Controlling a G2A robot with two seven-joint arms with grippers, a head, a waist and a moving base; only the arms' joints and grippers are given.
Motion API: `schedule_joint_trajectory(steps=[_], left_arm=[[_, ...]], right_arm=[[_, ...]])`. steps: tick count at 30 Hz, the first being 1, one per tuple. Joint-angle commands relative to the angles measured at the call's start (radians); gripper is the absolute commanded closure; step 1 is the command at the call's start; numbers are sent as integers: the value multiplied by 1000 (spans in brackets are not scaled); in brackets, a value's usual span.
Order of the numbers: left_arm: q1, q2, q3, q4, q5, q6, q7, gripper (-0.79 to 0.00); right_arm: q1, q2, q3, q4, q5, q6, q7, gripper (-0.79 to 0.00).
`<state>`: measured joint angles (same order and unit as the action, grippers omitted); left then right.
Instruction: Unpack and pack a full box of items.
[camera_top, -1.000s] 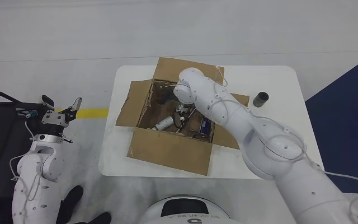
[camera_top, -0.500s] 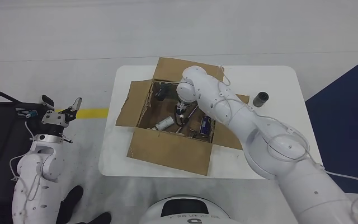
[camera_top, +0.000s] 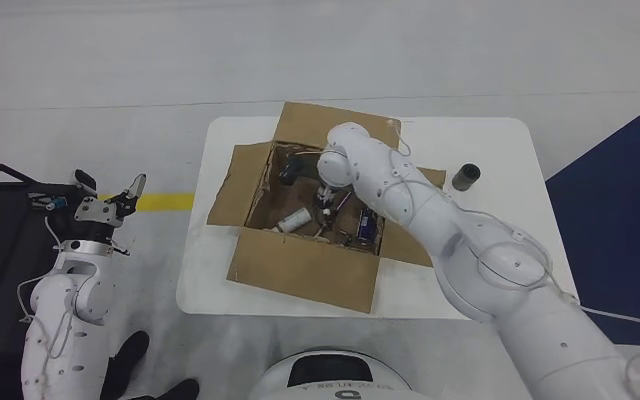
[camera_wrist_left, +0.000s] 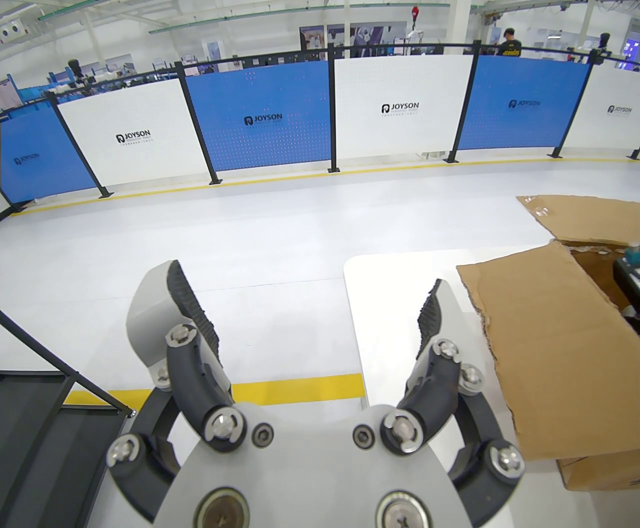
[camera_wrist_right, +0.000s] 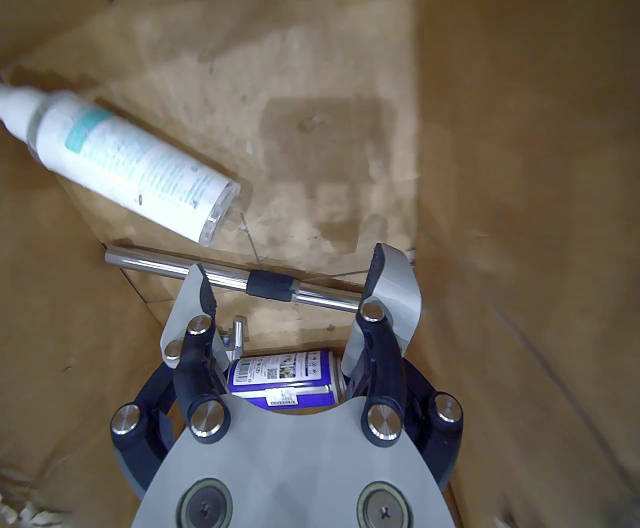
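**A:** The desk (camera_top: 480, 140) and the cardboard box (camera_top: 300, 270) look the same as a second ago. What has moved?

**B:** Only the right arm (camera_top: 440, 215). Its wrist has swung slightly inside the box, and the right claw (camera_wrist_right: 292, 272) now hangs there spread and empty. The left claw (camera_wrist_left: 305, 280) is also spread. It has stayed parked off the desk's left edge.

**A:** So nothing is lifted yet?

**B:** No, so I'd judge the unpacking barely begun. A white bottle (camera_wrist_right: 135, 165) lies on its side on the box floor, and a blue-labelled can (camera_wrist_right: 282, 375) sits under the claw's base. A chrome rod (camera_wrist_right: 150, 265) runs across the gap between the jaws, lower down, and looks the likely next pick. Only a dark cylinder (camera_top: 463, 177) stands outside, on the desk right of the box.

**A:** Is there room to work?

**B:** It's tight inside. One box wall runs close beside a finger, and the flaps splay outward. The bare desk to the right gives room to set things down, but the left strip is narrow.
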<state>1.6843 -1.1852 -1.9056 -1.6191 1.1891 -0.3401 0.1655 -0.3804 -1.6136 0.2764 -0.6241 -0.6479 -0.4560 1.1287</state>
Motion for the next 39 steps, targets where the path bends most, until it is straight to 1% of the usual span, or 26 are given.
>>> schedule_joint_trajectory(steps=[1,2,3,4,6,9,11,14,16,19,22,24,26,29,32,35,37,38,39], left_arm=[[0,0,0,0,0,0,0,-785],[0,0,0,0,0,0,0,-785],[0,0,0,0,0,0,0,-785],[0,0,0,0,0,0,0,-785],[0,0,0,0,0,0,0,-785],[0,0,0,0,0,0,0,-785],[0,0,0,0,0,0,0,-785],[0,0,0,0,0,0,0,-785],[0,0,0,0,0,0,0,-785],[0,0,0,0,0,0,0,-785],[0,0,0,0,0,0,0,-785],[0,0,0,0,0,0,0,-785],[0,0,0,0,0,0,0,-785],[0,0,0,0,0,0,0,-785],[0,0,0,0,0,0,0,-785],[0,0,0,0,0,0,0,-785],[0,0,0,0,0,0,0,-785],[0,0,0,0,0,0,0,-785],[0,0,0,0,0,0,0,-785]], right_arm=[[-9,15,13,-14,2,-17,-6,-616],[-16,25,20,-29,0,-20,-9,-542],[-24,36,27,-47,-4,-20,-11,-496],[-34,47,33,-68,-10,-14,-10,-413],[-57,73,47,-123,-29,10,-1,-351],[-104,122,78,-224,-49,52,35,-311],[-140,160,106,-299,-68,87,67,-317],[-205,223,165,-436,-104,122,99,-357],[-257,267,219,-526,-145,176,102,-376],[-347,327,295,-676,-210,219,126,-376],[-431,374,363,-808,-262,233,162,-376],[-477,395,395,-878,-290,240,195,-379],[-511,410,418,-930,-303,239,227,-382],[-537,421,437,-972,-309,239,265,-379],[-541,422,433,-981,-307,231,285,-382],[-522,413,409,-958,-308,221,296,-388],[-500,402,376,-936,-325,204,307,-428],[-485,396,353,-924,-343,183,314,-474],[-474,389,339,-908,-344,181,309,-539]])
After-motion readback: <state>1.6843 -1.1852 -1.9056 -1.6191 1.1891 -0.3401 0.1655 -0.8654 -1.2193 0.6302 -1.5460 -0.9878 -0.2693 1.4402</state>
